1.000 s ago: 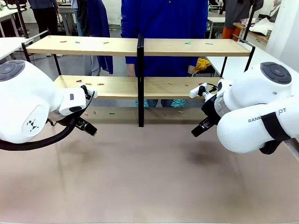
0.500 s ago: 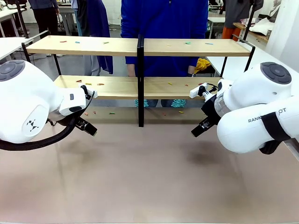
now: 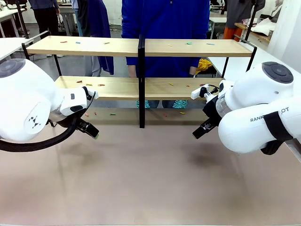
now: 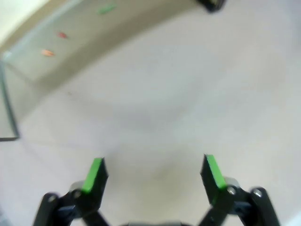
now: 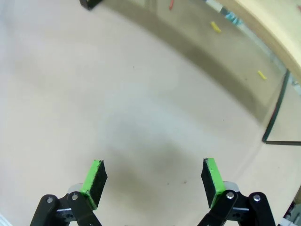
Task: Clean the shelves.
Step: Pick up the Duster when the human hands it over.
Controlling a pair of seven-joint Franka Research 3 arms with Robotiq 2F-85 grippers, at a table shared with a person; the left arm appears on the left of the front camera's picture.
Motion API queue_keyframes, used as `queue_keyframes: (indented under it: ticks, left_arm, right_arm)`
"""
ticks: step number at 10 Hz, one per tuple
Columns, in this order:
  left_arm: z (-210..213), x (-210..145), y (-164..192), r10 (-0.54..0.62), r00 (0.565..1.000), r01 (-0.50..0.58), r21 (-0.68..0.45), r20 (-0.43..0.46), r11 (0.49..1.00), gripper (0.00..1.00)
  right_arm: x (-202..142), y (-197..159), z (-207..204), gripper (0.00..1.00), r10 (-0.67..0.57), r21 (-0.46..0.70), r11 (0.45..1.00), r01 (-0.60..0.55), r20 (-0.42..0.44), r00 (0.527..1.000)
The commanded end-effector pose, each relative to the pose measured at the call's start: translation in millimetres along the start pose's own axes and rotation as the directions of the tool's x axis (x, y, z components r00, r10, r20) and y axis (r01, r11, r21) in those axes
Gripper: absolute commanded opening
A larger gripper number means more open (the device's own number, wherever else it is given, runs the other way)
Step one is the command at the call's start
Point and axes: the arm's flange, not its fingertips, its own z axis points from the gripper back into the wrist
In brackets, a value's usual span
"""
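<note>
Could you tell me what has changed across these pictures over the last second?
The left hand shifted slightly down and to the right as its arm rolled, so a green pad now shows at its tip. Nothing was gripped or released; both hands are open and empty. The right hand, the shelves, the coloured scraps on them and the person behind stayed as they were.

Rounded white arms [image 3: 254, 113], grey round joint caps [image 3: 277, 73], black cable [image 3: 51, 140], black strap [image 3: 274, 127], green-padded jaws
</note>
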Motion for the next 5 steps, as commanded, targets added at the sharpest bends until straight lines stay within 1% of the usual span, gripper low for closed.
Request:
queue_keyframes:
  ticks: [1, 2, 3, 4, 5]
  left_arm:
    - [44, -6, 10, 0.049, 0.996, -0.061, -0.177, -0.071, 0.982, 1.00]
    - [81, -14, 2, 0.049, 0.998, -0.055, -0.257, -0.030, 0.965, 1.00]
    - [116, -27, -6, 0.055, 0.998, -0.049, -0.294, 0.011, 0.954, 1.00]
    - [143, -41, -14, 0.051, 0.998, -0.039, -0.323, 0.029, 0.945, 1.00]
    - [171, -58, -24, 0.058, 0.995, -0.034, -0.278, 0.080, 0.960, 1.00]
  right_arm:
    - [-8, 5, 37, 1.00, -0.034, 0.108, 0.993, 0.039, -0.046, 0.998]
    - [-17, 9, 72, 1.00, -0.133, 0.121, 0.982, 0.146, -0.107, 0.985]
    - [-27, 8, 110, 1.00, -0.211, 0.125, 0.967, 0.221, -0.091, 0.973]
    - [-38, 7, 152, 1.00, -0.253, 0.180, 0.951, 0.252, -0.018, 0.967]
    - [-48, 12, 189, 1.00, -0.246, 0.171, 0.957, 0.233, 0.055, 0.968]
